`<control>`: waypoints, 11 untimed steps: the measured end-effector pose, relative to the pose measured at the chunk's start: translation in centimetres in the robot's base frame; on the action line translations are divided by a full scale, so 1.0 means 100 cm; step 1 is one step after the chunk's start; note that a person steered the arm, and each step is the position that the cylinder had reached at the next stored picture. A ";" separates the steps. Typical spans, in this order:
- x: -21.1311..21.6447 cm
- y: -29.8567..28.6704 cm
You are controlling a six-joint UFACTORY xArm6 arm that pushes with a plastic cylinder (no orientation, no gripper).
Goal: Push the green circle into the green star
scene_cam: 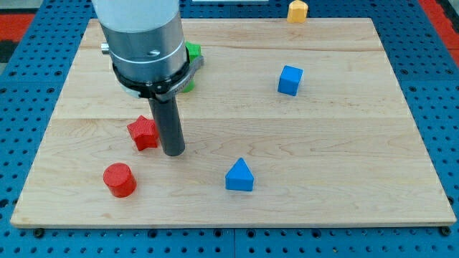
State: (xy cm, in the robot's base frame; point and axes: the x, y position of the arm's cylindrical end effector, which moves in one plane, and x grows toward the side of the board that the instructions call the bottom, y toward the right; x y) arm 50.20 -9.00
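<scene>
Green shows behind the arm's body near the view's upper left: one green block peeks out at the arm's right edge, and a second bit of green shows just below it. The lower is the circle and the upper the star. My tip rests on the board well below the green blocks, just right of the red star.
A red cylinder lies at the lower left. A blue triangle lies at lower centre. A blue cube sits at the upper right. A yellow block stands off the wooden board's top edge.
</scene>
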 end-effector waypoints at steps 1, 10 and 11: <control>-0.034 -0.001; -0.161 -0.052; -0.167 -0.060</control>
